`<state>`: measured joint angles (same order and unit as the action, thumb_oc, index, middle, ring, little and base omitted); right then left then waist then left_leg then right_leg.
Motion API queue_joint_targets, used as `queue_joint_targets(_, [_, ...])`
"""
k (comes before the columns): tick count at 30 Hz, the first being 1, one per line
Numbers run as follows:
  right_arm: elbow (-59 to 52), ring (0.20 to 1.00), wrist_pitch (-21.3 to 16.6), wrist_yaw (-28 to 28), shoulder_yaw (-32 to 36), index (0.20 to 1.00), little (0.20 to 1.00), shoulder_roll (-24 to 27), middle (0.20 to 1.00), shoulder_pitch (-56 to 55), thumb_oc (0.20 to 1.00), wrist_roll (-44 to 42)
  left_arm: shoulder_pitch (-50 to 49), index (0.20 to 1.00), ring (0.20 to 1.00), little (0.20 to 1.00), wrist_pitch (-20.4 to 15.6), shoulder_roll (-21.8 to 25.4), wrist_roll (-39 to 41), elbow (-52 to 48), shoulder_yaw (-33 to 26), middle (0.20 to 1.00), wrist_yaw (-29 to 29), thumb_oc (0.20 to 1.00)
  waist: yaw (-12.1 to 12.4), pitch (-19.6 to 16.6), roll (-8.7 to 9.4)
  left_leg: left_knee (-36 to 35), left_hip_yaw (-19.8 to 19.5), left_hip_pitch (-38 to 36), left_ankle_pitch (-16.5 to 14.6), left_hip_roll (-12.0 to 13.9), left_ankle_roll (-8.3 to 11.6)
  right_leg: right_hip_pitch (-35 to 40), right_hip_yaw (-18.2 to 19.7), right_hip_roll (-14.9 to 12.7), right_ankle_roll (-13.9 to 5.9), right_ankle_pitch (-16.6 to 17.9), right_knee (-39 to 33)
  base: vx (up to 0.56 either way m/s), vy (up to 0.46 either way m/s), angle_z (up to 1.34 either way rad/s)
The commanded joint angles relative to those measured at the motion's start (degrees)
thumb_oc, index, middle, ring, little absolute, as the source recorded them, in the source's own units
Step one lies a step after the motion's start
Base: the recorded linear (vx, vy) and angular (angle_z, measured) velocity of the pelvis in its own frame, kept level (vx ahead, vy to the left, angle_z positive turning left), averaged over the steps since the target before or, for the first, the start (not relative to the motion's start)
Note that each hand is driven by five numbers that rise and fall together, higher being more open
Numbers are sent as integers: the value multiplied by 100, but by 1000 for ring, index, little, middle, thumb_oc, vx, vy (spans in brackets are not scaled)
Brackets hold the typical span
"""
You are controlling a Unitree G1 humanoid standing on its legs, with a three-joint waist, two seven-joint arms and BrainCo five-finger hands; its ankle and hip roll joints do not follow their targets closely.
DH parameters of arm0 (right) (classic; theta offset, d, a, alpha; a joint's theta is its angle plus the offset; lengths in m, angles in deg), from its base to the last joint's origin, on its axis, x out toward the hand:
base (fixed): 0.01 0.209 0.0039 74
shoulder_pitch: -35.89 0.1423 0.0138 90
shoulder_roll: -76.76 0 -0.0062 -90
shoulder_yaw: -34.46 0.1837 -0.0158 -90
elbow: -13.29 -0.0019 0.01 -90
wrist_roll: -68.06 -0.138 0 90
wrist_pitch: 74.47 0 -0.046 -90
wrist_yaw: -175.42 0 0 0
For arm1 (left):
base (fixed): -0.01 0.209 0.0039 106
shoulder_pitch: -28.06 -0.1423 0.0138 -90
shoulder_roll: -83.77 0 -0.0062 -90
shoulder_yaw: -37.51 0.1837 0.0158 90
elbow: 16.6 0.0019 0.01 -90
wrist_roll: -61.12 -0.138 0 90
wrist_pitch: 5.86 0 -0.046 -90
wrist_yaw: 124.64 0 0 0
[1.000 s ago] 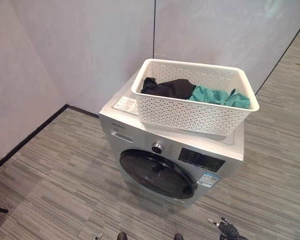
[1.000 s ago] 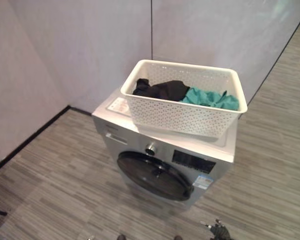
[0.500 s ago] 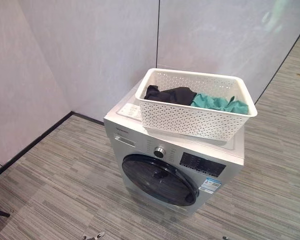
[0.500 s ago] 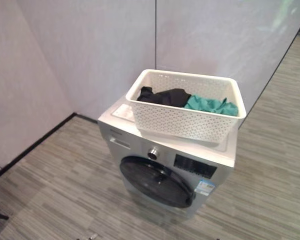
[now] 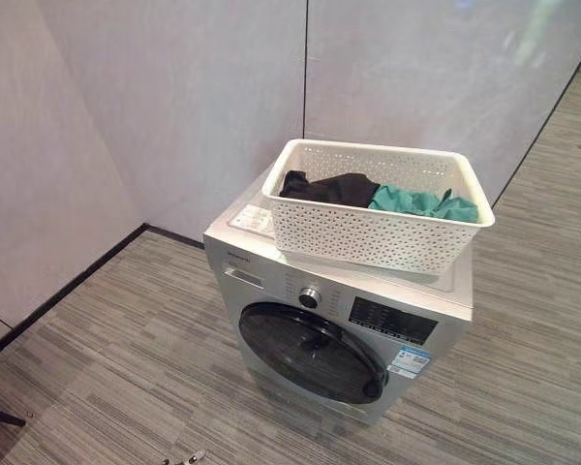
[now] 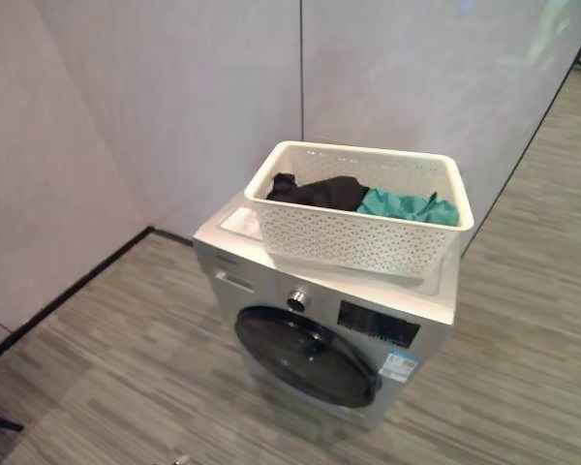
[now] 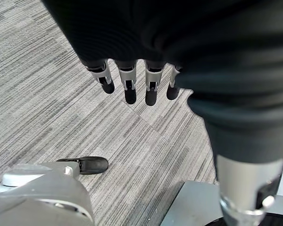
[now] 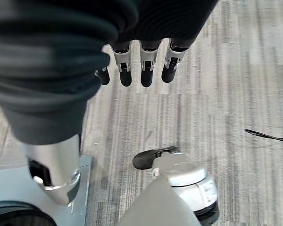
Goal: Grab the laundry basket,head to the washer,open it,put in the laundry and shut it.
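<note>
A white perforated plastic laundry basket [image 5: 378,208] sits on top of a silver front-loading washer [image 5: 344,310] in a corner of pale wall panels [image 5: 174,97], its long axis running from 9 to 3 o'clock along the machine's width. The rectangular basket holds crumpled black cloth [image 5: 329,187] at 9 o'clock and teal cloth [image 5: 421,202] at 3 o'clock. The washer's round dark glass door [image 5: 310,351] is closed, facing 7 o'clock. Over grey striped carpet [image 5: 107,368], the left hand [image 7: 132,84] and right hand [image 8: 141,66] hang with fingers straight and relaxed, grasping nothing.
</note>
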<state>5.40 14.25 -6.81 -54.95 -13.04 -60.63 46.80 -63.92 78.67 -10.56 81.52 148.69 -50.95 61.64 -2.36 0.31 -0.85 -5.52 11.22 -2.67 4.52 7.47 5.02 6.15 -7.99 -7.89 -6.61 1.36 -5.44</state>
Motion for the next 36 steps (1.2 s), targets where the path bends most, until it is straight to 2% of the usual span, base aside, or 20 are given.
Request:
queue_joint_targets(1, [347, 1000, 16, 46, 217, 1000, 1000, 12, 1000, 342, 1000, -145, 376, 1000, 1000, 1000, -227, 38, 163, 162, 20, 1000, -40, 1000, 61, 155, 169, 341, 50, -209, -541, 79, -9, -272, -399, -378, -237, 5, 204, 0, 0, 0])
queue_joint_targets(8, [260, 1000, -8, 30, 58, 1000, 1000, 10, 1000, 331, 1000, 91, 367, 1000, 1000, 1000, -250, 20, 157, 150, 46, 1000, -38, 1000, 54, 167, 155, 328, 57, -222, -530, 76, 0, -257, -412, -385, -237, 4, 191, 0, 0, 0])
queue_joint_targets(15, [-272, 1000, -184, -8, -319, 1000, 1000, -11, 1000, 236, 1000, 410, 368, 1000, 1000, 1000, -343, -39, 254, 78, 75, 1000, 13, 1000, -33, 257, 133, 336, 109, -210, -518, 77, 8, -306, -353, -380, -242, 2, 210, 0, 0, 0])
queue_joint_targets(23, [-64, 1000, -209, -81, -15, 1000, 1000, 78, 1000, 244, 1000, 132, 339, 1000, 1000, 1000, -365, -31, 262, 102, 57, 1000, 18, 1000, -59, 265, 99, 323, 136, -237, -529, 76, 10, -301, -326, -378, -240, -4, 199, 0, 0, 0])
queue_joint_targets(24, [-804, 1000, -244, -70, -978, 1000, 1000, 231, 1000, 622, 1000, 896, 192, 1000, 1000, 1000, -182, -45, -1049, 340, 902, 1000, -165, 1000, 514, 255, 29, 278, -112, 245, -24, 57, 85, 365, -1034, -251, -162, -410, 44, 0, 0, 0])
queue_joint_targets(36, [-754, 1000, -253, -105, -938, 1000, 1000, 217, 1000, 610, 1000, 873, 164, 1000, 1000, 1000, -188, -45, -1016, 336, 898, 1000, -163, 1000, 520, 246, 22, 152, -99, 173, -7, 44, 87, 340, -1033, -270, -188, -385, 44, 2, 1, 8])
